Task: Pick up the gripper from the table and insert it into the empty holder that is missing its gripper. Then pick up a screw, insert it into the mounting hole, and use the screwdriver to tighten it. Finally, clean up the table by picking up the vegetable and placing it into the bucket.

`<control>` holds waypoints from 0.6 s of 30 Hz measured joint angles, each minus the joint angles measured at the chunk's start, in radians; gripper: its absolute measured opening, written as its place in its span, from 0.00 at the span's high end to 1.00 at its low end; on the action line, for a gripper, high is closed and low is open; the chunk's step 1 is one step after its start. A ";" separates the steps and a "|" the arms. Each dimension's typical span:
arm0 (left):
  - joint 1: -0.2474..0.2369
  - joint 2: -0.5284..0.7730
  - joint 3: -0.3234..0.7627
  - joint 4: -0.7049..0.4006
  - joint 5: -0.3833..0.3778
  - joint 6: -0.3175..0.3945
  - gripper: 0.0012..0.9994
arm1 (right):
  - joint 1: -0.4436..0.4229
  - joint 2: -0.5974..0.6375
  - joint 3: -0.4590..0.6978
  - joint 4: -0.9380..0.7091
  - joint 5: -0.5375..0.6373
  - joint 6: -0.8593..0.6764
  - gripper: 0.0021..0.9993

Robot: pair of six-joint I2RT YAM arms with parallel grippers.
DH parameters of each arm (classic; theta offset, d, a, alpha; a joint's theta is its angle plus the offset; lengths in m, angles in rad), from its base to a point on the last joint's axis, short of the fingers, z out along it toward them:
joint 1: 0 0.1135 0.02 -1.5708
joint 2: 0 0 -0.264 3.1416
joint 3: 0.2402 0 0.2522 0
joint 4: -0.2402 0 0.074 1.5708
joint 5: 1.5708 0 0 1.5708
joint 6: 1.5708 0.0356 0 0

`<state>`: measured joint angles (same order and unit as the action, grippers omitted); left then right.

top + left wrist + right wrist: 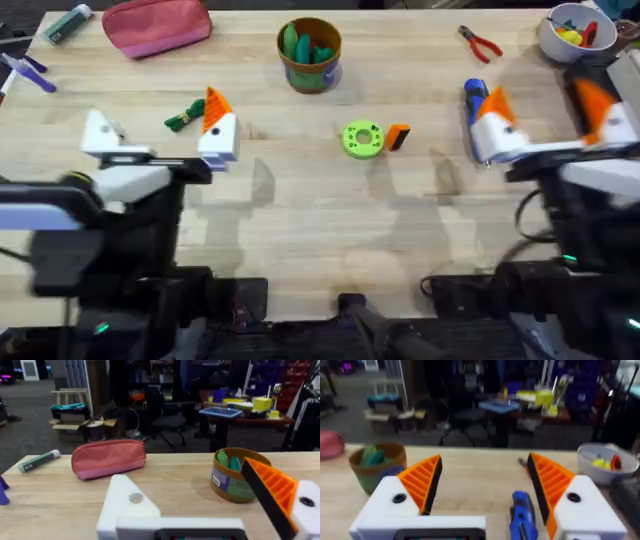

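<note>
The loose orange gripper (398, 136) lies on the counter (300, 230) beside the green disc (362, 139), untouched. The left gripper (160, 135) stands released, one finger lacking its pad; the right gripper (545, 115) spreads wide over the screwdriver (474, 97).

The small orange gripper (398, 136) lies on the table just beside a green disc. The blue screwdriver (474, 100) lies far right. The dark green vegetable (184, 116) lies left. The tan bucket (310, 54) stands upright at the back.
</note>
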<state>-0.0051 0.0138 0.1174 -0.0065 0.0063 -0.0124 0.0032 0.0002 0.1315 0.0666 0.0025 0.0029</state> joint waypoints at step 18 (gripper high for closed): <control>0.000 0.824 0.964 -0.800 0.000 0.088 0.01 | 0.000 0.595 0.770 -0.746 0.000 0.005 0.01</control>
<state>-0.0050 0.8381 1.0813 -0.8067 0.0063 0.0752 0.0032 0.5956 0.9014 -0.6797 0.0025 0.0074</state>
